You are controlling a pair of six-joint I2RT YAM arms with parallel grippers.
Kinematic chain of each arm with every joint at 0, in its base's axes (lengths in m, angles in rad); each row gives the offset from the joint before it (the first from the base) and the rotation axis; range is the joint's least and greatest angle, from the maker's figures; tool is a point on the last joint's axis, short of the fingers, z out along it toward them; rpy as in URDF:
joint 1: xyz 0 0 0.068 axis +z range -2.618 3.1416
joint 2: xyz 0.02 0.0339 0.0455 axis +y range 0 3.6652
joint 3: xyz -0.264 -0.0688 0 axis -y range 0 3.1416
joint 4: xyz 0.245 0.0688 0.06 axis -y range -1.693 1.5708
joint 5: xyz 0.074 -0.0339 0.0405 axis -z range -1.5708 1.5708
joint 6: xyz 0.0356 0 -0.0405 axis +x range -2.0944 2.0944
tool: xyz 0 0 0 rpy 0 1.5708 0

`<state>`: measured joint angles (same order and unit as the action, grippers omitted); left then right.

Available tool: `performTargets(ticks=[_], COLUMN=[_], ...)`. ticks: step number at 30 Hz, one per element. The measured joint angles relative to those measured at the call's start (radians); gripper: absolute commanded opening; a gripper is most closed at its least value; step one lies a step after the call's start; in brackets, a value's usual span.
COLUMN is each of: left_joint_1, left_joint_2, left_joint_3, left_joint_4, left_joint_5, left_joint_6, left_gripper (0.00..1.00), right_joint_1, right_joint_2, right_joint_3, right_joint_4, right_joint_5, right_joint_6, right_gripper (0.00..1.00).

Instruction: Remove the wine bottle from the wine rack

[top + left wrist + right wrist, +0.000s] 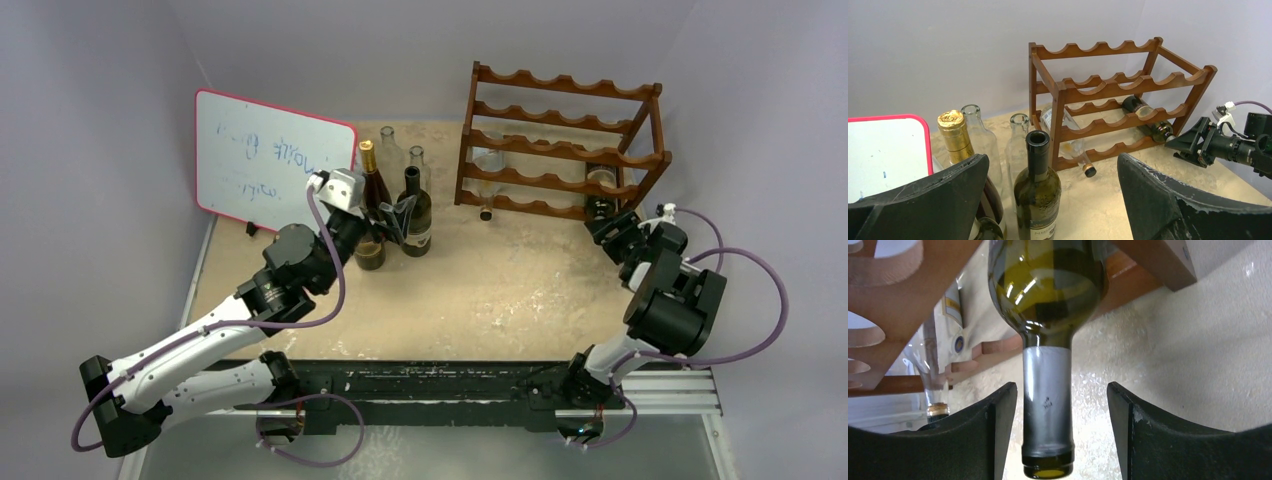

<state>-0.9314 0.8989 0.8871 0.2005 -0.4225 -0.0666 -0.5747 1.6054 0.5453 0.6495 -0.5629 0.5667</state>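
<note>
The reddish-brown wine rack (560, 150) (1118, 87) (908, 295) stands at the back right of the table. A green wine bottle (601, 195) (1148, 117) (1048, 285) lies in a lower tier at the right end, its silver-foiled neck pointing out at me. My right gripper (612, 225) (1062, 388) is open around that neck, with a gap on each side and neither finger touching. My left gripper (397, 215) (1054, 160) is open wide by the standing bottles and holds nothing.
A clear bottle (487, 190) (1068, 145) lies in the rack's left end, cap sticking out. A gold-foiled bottle (370, 215), a dark green bottle (416, 215) and two clear bottles (390, 150) stand left of the rack. A red-edged whiteboard (265, 160) leans at the back left.
</note>
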Motion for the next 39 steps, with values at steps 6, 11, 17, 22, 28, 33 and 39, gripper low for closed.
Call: performTargets(ticks=[6, 11, 17, 22, 28, 33, 39], left_joint_1=[0.000, 0.000, 0.000, 0.000, 0.000, 0.000, 0.000], left_joint_2=[0.000, 0.000, 0.001, 0.000, 0.000, 0.000, 0.000], left_joint_3=[0.000, 0.000, 0.000, 0.000, 0.000, 0.000, 0.000], left_joint_4=[0.000, 0.000, 0.000, 0.000, 0.000, 0.000, 0.000], left_joint_5=[0.000, 0.000, 0.000, 0.000, 0.002, 0.005, 0.008], left_joint_6=[0.000, 0.000, 0.001, 0.001, 0.001, 0.000, 0.000], left_gripper=[1.00, 1.00, 1.00, 1.00, 1.00, 1.00, 1.00], right_joint_1=[0.000, 0.000, 0.000, 0.000, -0.002, -0.002, -0.002], right_joint_2=[0.031, 0.071, 0.074, -0.006, -0.170, -0.332, -0.583], right_joint_3=[0.028, 0.038, 0.035, -0.008, -0.077, -0.106, -0.107], right_joint_4=[0.049, 0.076, 0.096, 0.045, -0.074, -0.237, -0.480], right_joint_5=[-0.031, -0.054, -0.065, -0.043, 0.005, 0.045, 0.136], right_joint_6=[0.017, 0.027, 0.052, 0.040, 0.021, 0.005, -0.017], right_gripper=[0.59, 0.44, 0.19, 0.15, 0.06, 0.00, 0.00])
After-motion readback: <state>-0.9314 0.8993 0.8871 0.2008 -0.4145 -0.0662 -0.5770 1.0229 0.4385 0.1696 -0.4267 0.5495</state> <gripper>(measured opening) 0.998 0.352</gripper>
